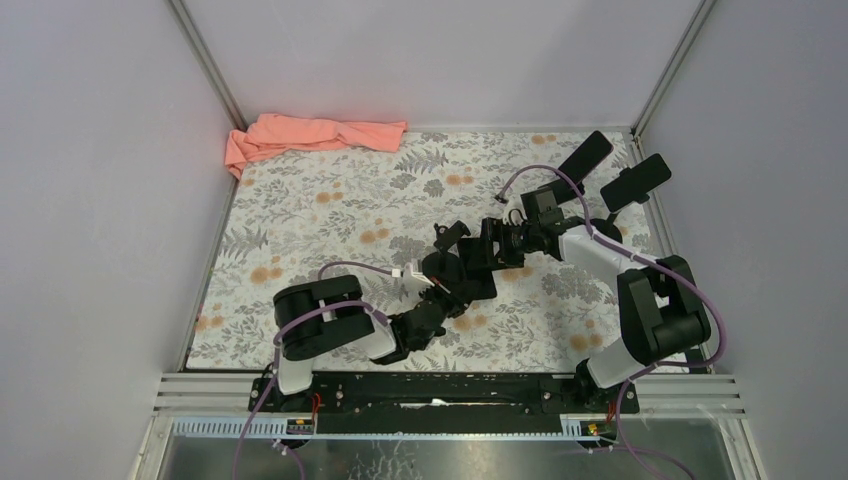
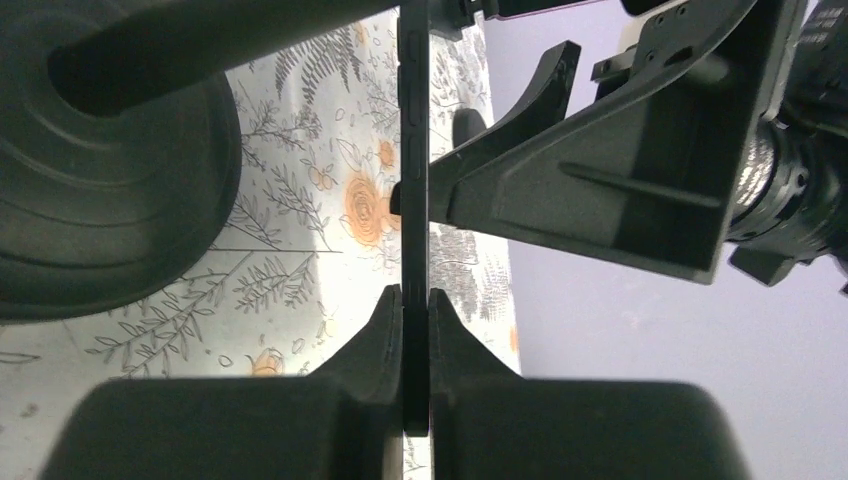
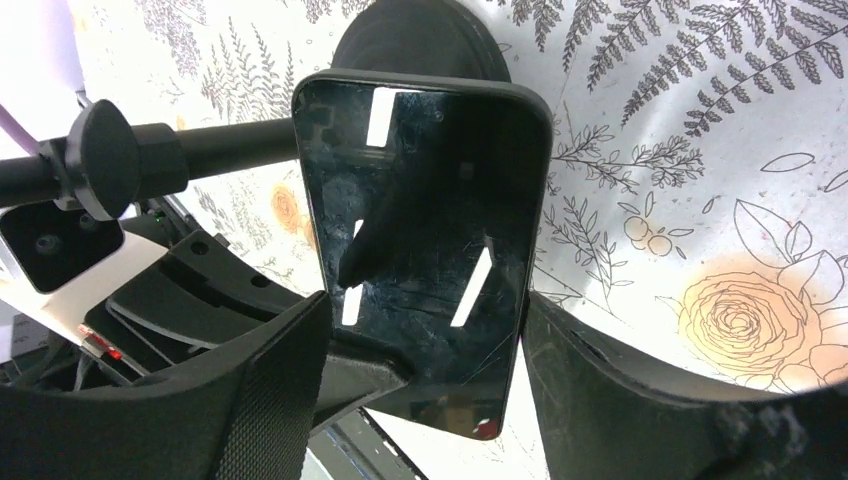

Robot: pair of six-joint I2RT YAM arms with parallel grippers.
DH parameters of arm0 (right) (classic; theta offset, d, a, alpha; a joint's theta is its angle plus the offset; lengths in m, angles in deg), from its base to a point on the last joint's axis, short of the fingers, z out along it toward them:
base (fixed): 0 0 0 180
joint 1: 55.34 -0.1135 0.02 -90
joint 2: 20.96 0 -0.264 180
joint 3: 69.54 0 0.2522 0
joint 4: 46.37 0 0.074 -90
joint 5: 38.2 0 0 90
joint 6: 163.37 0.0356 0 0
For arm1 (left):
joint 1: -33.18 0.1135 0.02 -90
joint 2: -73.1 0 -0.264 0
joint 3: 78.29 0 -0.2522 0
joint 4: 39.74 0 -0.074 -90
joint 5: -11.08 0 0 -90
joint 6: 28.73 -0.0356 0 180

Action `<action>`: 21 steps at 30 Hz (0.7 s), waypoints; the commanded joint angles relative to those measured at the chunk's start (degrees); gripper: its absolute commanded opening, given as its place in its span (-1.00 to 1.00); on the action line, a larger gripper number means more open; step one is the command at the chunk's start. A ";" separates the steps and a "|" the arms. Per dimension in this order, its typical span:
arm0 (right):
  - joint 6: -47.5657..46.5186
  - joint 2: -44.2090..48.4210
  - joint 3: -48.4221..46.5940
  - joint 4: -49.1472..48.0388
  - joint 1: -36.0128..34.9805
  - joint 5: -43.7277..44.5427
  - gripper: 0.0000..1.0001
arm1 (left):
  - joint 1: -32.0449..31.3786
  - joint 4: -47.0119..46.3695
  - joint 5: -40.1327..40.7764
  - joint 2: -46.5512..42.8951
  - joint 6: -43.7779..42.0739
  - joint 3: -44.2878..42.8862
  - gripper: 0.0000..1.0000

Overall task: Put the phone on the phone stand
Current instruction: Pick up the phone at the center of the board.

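The black phone hangs upright above the floral cloth, held by both grippers. My left gripper is shut on its two faces near one end, and the phone shows there edge-on. My right gripper spans the phone's width, with both fingers against its long edges. The black phone stand has a round base and a pole with a knob. It stands just behind and beside the phone. In the top view the grippers meet at the phone, next to the stand.
An orange cloth lies bunched at the back left corner. Two black oblong objects sit at the back right, close to the right wall. Grey walls close in the table on three sides.
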 commanded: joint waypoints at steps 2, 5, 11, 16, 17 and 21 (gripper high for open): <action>-0.70 2.91 -0.70 -0.86 -0.90 -2.86 -0.02 | 0.14 -3.00 1.17 0.78 -1.73 0.16 -1.00; -2.67 4.03 -1.73 0.75 -0.72 -2.03 0.14 | 0.14 -5.50 0.60 0.53 -3.77 1.08 -1.00; -6.49 7.69 -2.44 2.32 2.93 -4.78 0.37 | 0.14 -10.68 -2.96 -0.59 -9.89 2.65 -1.00; -15.64 12.08 -2.48 4.87 8.00 -11.62 0.54 | 0.05 -16.85 -6.47 -1.54 -13.51 5.28 -1.00; -18.84 13.12 -2.34 6.02 9.47 -14.62 0.63 | 0.05 -18.01 -7.48 -1.68 -14.35 5.83 -1.00; -28.96 16.60 -2.11 10.44 15.15 -24.31 0.77 | -0.10 -21.98 -13.00 -2.44 -17.51 7.38 -1.00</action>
